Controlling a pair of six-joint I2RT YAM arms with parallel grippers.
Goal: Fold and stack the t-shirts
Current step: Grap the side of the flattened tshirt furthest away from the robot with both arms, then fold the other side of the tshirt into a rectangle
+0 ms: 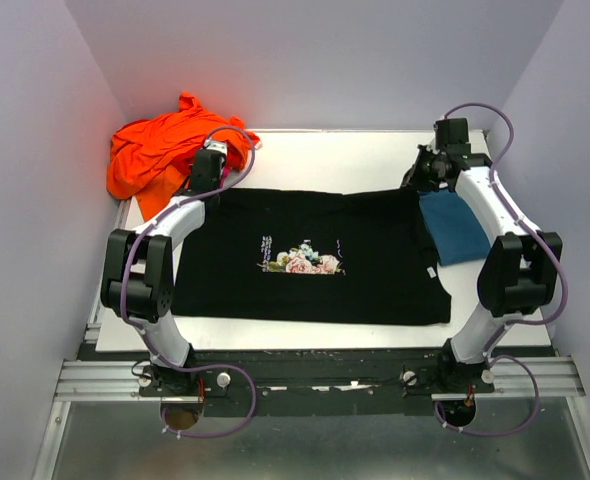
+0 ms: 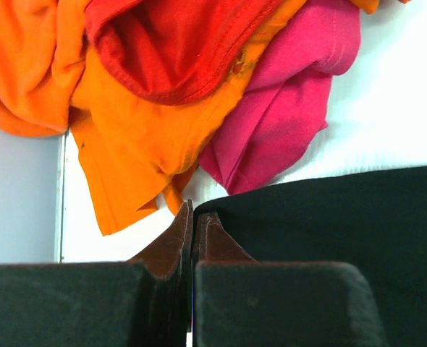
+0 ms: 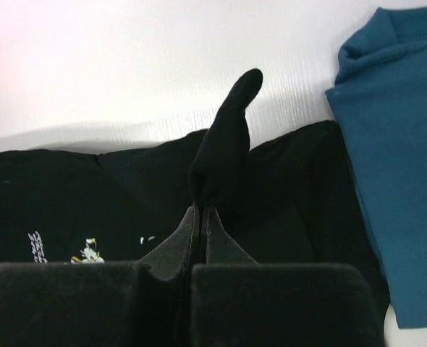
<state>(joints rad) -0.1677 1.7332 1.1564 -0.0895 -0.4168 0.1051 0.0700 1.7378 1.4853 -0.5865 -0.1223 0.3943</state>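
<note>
On the white table (image 1: 375,150) between lilac walls (image 1: 325,60), left tool (image 2: 192,211) and right tool (image 3: 200,211) pinch the black t-shirt (image 1: 375,285).

left arm (image 1: 155,262): extended forward, elbow bent and raised, wrist low at far left.
left gripper (image 2: 192,217): jaws pressed together on the black t-shirt (image 2: 329,238) corner.
right arm (image 1: 500,235): extended forward, elbow raised, wrist at far right.
right gripper (image 3: 200,213): jaws closed, pinching a fold of the shirt, which stands up past the tips.
</note>
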